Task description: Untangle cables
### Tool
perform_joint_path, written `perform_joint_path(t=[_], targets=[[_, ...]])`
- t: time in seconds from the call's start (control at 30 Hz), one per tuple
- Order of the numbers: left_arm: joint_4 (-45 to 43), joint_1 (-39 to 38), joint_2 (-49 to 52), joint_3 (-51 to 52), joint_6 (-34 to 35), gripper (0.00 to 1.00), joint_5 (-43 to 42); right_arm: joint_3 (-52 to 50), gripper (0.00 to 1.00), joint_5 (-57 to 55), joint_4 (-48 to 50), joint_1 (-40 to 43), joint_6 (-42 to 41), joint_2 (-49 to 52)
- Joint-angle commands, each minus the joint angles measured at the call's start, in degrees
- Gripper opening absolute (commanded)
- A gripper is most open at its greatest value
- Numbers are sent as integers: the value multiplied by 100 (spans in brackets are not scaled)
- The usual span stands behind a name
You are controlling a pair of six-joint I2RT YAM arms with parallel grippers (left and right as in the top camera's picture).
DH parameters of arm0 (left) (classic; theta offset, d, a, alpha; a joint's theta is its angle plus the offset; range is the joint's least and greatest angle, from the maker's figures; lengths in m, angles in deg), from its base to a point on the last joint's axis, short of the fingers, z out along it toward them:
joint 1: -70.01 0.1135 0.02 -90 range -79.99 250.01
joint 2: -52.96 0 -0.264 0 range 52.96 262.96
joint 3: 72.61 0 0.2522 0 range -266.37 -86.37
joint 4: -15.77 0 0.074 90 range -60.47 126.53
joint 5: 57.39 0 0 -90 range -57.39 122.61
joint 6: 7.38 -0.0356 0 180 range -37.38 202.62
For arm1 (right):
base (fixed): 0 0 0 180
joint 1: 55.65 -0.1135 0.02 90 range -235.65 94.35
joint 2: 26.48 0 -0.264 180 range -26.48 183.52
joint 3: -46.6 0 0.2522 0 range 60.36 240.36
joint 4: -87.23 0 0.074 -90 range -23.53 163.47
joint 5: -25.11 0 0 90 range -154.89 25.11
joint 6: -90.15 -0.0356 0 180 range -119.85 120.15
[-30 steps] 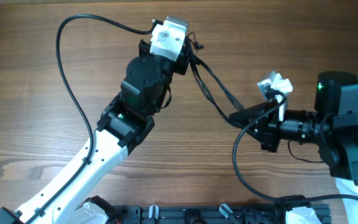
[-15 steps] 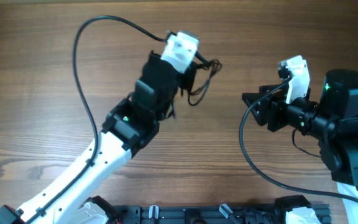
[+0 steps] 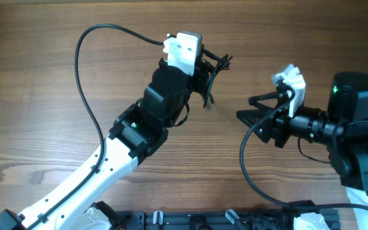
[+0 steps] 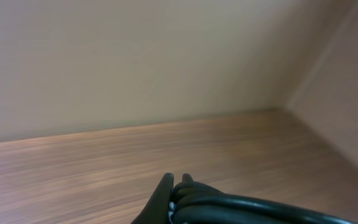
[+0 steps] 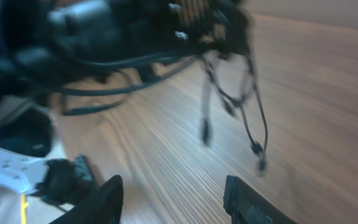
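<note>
Wooden table (image 3: 43, 76), cables (image 3: 219, 64) now slack, clenched in left gripper (image 3: 205, 75), right gripper (image 3: 243, 107) has let go

A robotics lab or test bench is indicated. Two jointed arms, the left (image 3: 101, 166) and the right (image 3: 356, 108), are seen mounted at the near edge of a wood-grain table (image 3: 30, 64), beside a black rail (image 3: 190, 220) fitted with clips. A green status light (image 3: 337, 90) is lit on the right arm, and a white camera housing (image 3: 184, 51) is carried at the left wrist. Plain beige walls (image 4: 135, 56) meeting in a corner are shown behind the table.
</note>
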Motion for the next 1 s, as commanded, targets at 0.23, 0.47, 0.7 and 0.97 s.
perform_joint_path(t=[0.23, 0.47, 0.7, 0.97], targets=[[-535, -24, -2, -66, 885, 4, -1287, 22, 90, 1202, 396, -20, -240, 214], [-610, -26, -2, -66, 835, 4, -1287, 22, 100, 1226, 925, -20, -2771, 485], [-686, -28, -2, -66, 428, 4, -1388, 22, 100, 1543, 1462, -22, -4988, 573], [-890, -28, 0, -66, 33, 4, -1558, 22, 98, 1720, 1456, -22, -6411, 575]])
